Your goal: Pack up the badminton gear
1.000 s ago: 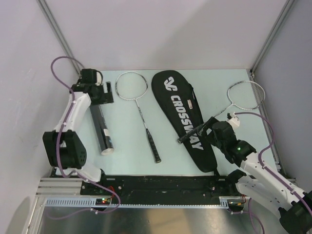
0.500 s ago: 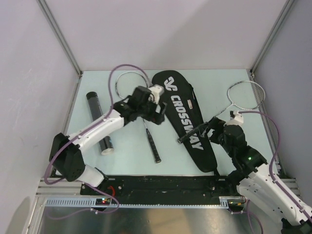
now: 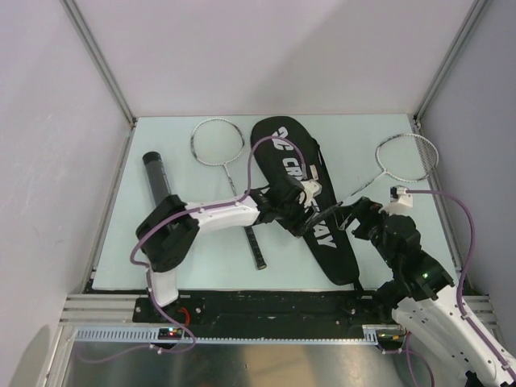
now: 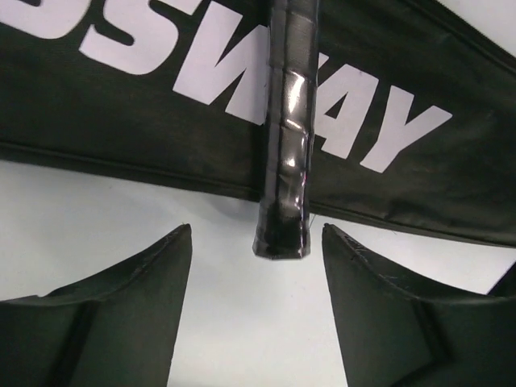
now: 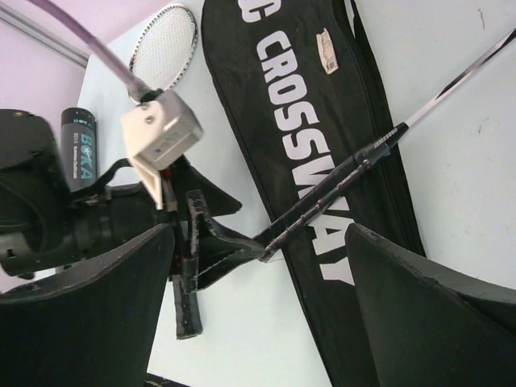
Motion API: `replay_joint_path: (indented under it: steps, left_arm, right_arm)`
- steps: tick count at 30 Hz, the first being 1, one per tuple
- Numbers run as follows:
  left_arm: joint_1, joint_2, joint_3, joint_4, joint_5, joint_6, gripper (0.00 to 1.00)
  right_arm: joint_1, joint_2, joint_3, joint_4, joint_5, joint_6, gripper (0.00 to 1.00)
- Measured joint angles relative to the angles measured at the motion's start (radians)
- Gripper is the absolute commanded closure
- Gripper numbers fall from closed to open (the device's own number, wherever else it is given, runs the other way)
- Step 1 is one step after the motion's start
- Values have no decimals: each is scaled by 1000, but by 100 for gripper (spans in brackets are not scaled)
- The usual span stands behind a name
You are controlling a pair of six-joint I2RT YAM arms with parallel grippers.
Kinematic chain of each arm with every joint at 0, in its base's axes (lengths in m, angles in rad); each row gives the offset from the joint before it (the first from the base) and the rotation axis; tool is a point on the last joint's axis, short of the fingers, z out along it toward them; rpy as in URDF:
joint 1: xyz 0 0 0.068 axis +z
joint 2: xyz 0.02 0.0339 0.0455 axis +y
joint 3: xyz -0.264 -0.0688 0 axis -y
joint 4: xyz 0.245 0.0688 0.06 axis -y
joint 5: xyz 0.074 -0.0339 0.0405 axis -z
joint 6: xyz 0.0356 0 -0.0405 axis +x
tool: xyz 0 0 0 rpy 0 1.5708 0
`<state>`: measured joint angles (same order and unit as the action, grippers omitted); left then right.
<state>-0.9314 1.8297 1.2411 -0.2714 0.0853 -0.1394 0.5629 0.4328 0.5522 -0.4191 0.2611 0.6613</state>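
Observation:
The black CROSSWAY bag (image 3: 300, 173) lies flat at mid table. One silver racquet (image 3: 407, 156) lies at the right, its black handle (image 4: 286, 121) slanting across the bag. My left gripper (image 3: 304, 221) is open, its fingertips on either side of that handle's butt end (image 4: 281, 235) without touching it. My right gripper (image 3: 355, 216) is open and empty above the same handle (image 5: 322, 205), further up the shaft. The second racquet (image 3: 218, 142) lies left of the bag. The black tube (image 3: 155, 171) lies at the far left. No shuttlecock is in view.
The left arm (image 3: 218, 214) stretches low across the second racquet's shaft and hides the tube's near end. Metal frame posts (image 3: 97, 56) and grey walls close in the pale mat (image 3: 363, 137) on three sides.
The left arm has swung from the tube at the far left across the table to the right racquet's handle end at the bag. The right gripper has shifted slightly.

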Motion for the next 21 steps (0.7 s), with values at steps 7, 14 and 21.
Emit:
replay_joint_path:
  steps: [7,14,21]
  left_arm:
    - [-7,74,16,31,10,-3,39]
    - [-24,99,13,79,15,-24,61]
    - [-43,53,-98,180,3,-79,98]
  right_arm:
    - [0,0,-1,-18,-1,0,8]
    - [0,14,-32,-11,-8,5,9]
    - [-1,34,-55,12,-24,46,9]
